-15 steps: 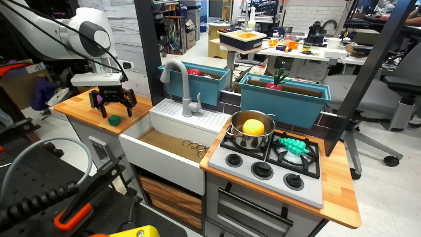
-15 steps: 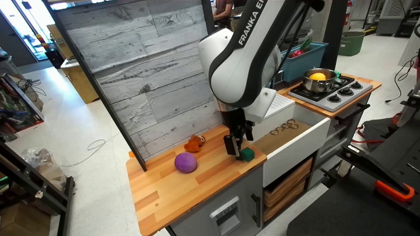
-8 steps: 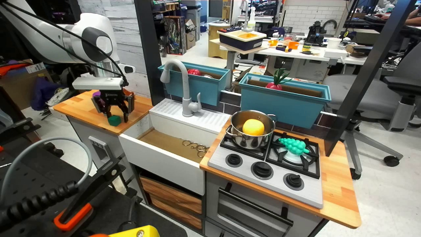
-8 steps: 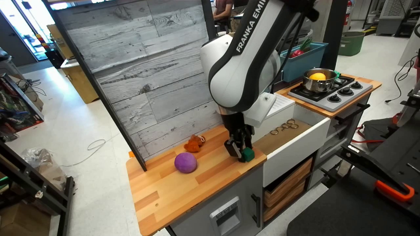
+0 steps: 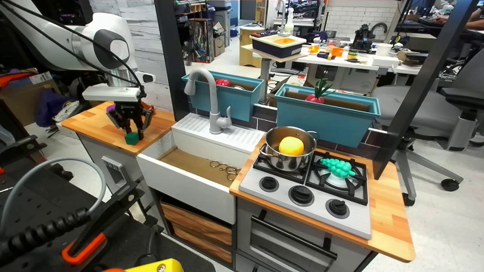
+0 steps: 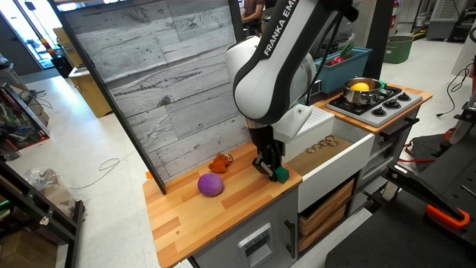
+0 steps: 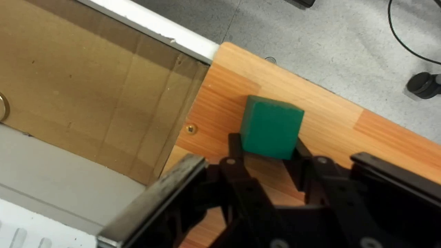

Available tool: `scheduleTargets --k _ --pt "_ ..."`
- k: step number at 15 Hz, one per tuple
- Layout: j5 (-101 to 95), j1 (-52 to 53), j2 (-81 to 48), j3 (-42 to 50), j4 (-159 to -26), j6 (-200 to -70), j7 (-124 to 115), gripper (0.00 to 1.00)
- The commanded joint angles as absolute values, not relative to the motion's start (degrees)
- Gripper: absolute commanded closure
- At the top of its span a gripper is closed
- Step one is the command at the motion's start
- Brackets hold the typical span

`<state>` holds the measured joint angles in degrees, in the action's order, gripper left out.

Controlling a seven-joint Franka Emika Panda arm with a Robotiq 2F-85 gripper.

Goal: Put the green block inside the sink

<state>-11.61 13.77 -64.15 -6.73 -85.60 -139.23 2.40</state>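
Observation:
The green block (image 7: 272, 127) sits between the two fingers of my gripper (image 7: 268, 143) in the wrist view, a finger pressed to each side. In both exterior views the block (image 5: 132, 138) is at the counter corner beside the sink, low at the wooden surface. Whether it touches the wood there I cannot tell. My gripper (image 6: 274, 176) reaches down to it from above, partly hidden by its own links. The white sink (image 5: 185, 187) lies right beside this corner. Its tan floor (image 7: 103, 86) fills the left of the wrist view.
Metal rings (image 6: 321, 144) lie on the sink floor. A grey faucet (image 5: 213, 98) rises behind the basin, before a teal bin (image 5: 230, 104). On the counter are a purple ball (image 6: 210, 184) and an orange toy (image 6: 220, 163). A pot (image 5: 287, 160) stands on the stove.
My gripper has come down over the green block, and its fingers have drawn together onto the block's sides. The block has hardly shifted.

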Motion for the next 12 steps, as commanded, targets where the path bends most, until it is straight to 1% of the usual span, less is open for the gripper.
scheduleTargets --k 1,12 --pt "-10.3 14.7 -64.2 -6.1 -84.9 -139.7 1.3 0.9" --pt "-7.1 14.5 -55.9 -7.2 -87.5 -142.2 -0.4 0.9"
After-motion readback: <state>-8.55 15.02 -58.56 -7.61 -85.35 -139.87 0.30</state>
